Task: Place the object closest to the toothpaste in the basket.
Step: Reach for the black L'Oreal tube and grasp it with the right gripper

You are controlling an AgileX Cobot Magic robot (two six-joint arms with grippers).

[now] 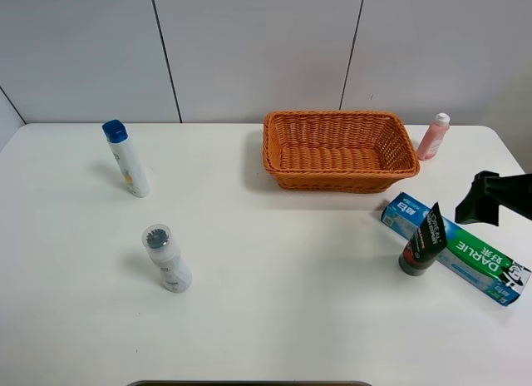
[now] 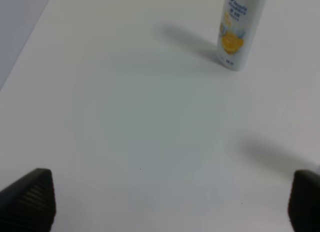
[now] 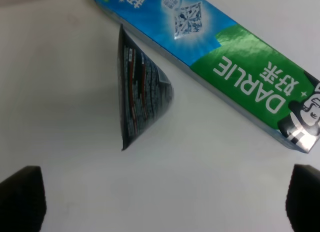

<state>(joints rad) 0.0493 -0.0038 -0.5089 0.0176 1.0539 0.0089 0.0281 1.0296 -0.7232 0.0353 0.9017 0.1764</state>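
Right hand [image 3: 162, 201] faces black tube [image 3: 142, 99]; only wrist view shows spread.

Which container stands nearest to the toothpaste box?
The black tube, on its cap beside the toothpaste box; the pink bottle, blue-capped bottle and grey-capped bottle stand farther.

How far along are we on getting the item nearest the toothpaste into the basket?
Done: nothing; the orange wicker basket is empty. In hand: the open right gripper hangs near the black standing tube beside the blue-green Darlie toothpaste box, not gripping it. Remaining: grasp, carry, release in basket.
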